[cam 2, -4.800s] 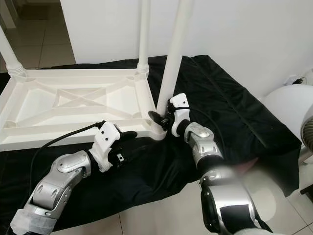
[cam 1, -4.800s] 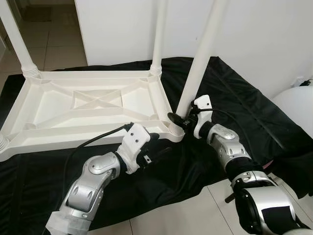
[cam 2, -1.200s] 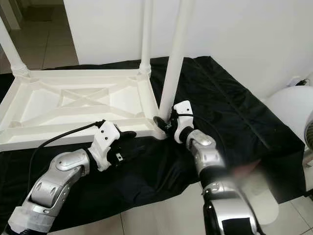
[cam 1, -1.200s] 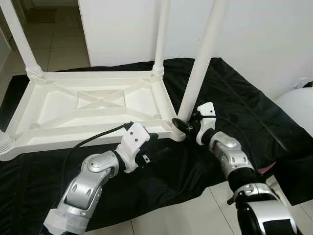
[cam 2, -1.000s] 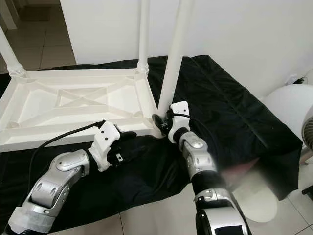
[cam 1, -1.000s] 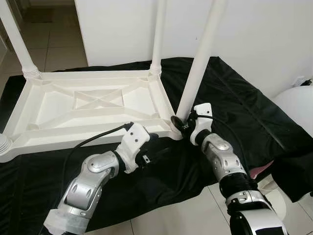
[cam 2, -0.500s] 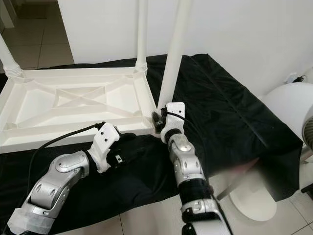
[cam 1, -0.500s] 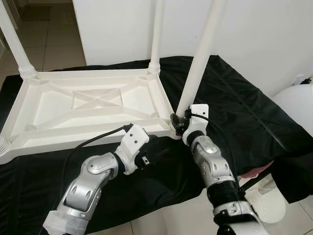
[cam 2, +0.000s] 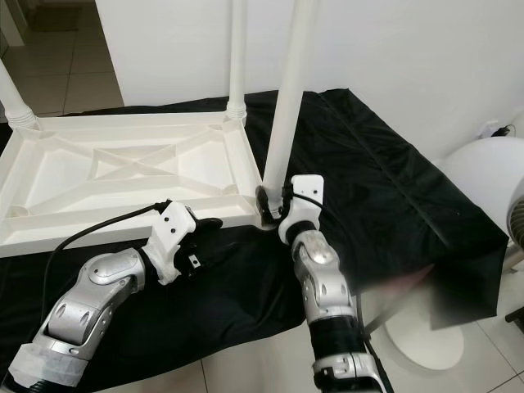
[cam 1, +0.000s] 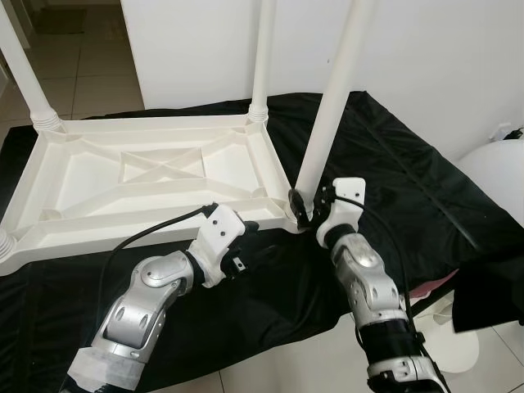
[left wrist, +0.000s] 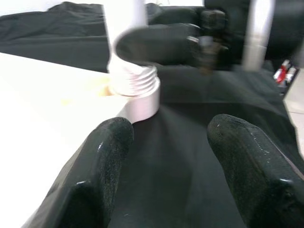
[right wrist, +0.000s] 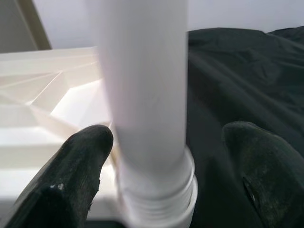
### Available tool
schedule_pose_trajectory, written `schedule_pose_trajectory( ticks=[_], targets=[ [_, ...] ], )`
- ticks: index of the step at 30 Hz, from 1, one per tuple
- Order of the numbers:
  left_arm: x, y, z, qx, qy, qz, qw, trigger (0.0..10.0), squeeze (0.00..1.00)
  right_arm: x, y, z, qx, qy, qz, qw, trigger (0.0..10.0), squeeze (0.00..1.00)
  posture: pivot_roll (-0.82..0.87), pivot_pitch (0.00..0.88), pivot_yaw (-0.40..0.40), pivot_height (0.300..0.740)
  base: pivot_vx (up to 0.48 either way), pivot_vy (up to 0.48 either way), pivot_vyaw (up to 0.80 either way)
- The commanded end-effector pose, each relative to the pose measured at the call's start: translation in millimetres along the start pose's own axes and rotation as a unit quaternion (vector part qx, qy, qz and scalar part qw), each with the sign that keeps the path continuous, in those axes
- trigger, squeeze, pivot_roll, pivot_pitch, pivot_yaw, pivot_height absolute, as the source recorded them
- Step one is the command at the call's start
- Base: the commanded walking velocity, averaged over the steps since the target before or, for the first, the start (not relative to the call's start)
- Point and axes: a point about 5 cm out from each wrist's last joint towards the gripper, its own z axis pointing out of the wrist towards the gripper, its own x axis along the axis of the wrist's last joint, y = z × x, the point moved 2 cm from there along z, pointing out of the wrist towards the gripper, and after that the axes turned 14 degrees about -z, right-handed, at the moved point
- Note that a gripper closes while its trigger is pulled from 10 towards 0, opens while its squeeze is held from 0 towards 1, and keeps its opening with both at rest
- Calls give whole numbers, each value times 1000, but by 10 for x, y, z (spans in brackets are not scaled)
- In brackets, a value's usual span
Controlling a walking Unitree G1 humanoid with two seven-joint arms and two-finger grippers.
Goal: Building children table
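Observation:
A white plastic children's table [cam 1: 98, 214] lies upside down on a black cloth [cam 1: 393, 188], legs pointing up. My right gripper [cam 1: 301, 206] is at the base of the near right leg [cam 1: 332, 106], down by its ribbed socket. It is open, one finger [right wrist: 85, 156] close to the leg and the other finger [right wrist: 256, 161] apart from it. My left gripper [cam 1: 260, 241] hovers open just above the cloth just before the table's front edge. It points at the same socket [left wrist: 135, 88], with nothing between its fingers [left wrist: 104, 161].
Two more legs stand at the back left [cam 1: 29, 74] and back right [cam 1: 262, 57]. A white wall rises close behind. A large white rounded object [cam 1: 499, 180] and a round white base [cam 1: 450, 344] stand on the tiled floor to the right.
My right forearm has swung in under the leg while its gripper stayed at the leg's base; in the last half second its wrist turned slightly rightward. The left gripper has barely moved.

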Motion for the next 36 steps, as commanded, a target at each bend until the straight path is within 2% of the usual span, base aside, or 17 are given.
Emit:
schedule_pose_trajectory(
  ticks=[1, 5, 6, 10, 13, 15, 16, 19, 22, 24, 27, 31, 36],
  targets=[
    [36, -142, 5, 47, 13, 11, 999, 10000, 0, -25, -11, -105, 2, 5, 1, 1000, 10000, 0, 3, 19, -43, 740, 0, 0, 0],
    [79, -256, 11, 73, 22, 18, 997, 10000, 0, -71, -37, -197, 4, 3, 7, 1000, 10000, 0, -5, 21, -40, 740, 0, 0, 0],
    [112, -332, 27, 89, 26, 26, 995, 10000, 0, -103, -76, -253, 16, 2, 6, 1000, 10000, 0, -13, 23, -34, 740, 0, 0, 0],
    [152, -443, 59, 114, 28, 42, 992, 10000, 0, -150, -138, -333, 37, 1, 14, 999, 10000, 0, -21, 27, -28, 740, 0, 0, 0],
    [114, -561, 106, 142, 11, 56, 988, 10000, 0, -160, -109, -433, 35, 7, 18, 999, 10000, 0, -35, 38, -19, 740, 0, 0, 0],
    [98, -584, 121, 145, 5, 59, 988, 10000, 0, -165, -100, -463, 34, 7, 17, 999, 10000, 0, -35, 38, -19, 740, 0, 0, 0],
    [29, -622, 166, 148, -19, 80, 986, 10000, 0, -202, -68, -521, 28, 2, 15, 999, 10000, 0, -36, 40, -17, 740, 0, 0, 0],
    [-9, -651, 198, 151, -31, 91, 984, 10000, 0, -213, -54, -538, 26, -1, 13, 1000, 10000, 0, -42, 48, -12, 740, 0, 0, 0],
    [-60, -689, 245, 157, -46, 84, 983, 10000, 0, -197, -50, -542, 25, 2, 10, 1000, 10000, 0, -50, 52, -4, 740, 0, 0, 0],
    [-173, -725, 286, 161, -81, 93, 979, 10000, 0, -181, -25, -538, 17, 4, 11, 1000, 10000, 0, -60, 56, 5, 740, 0, 0, 0],
    [-231, -776, 305, 174, -98, 91, 976, 10000, 0, -173, -10, -538, 11, 5, 10, 1000, 10000, 0, -62, 57, 8, 740, 0, 0, 0],
    [-227, -835, 331, 192, -101, 79, 973, 10000, 0, -170, -2, -535, 8, 6, 9, 1000, 10000, 0, -66, 58, 14, 740, 0, 0, 0],
    [-242, -887, 364, 194, -111, 81, 971, 10000, 0, -162, -10, -530, 7, 7, 12, 1000, 10000, 0, -65, 58, 19, 740, 0, 0, 0]
  ],
)
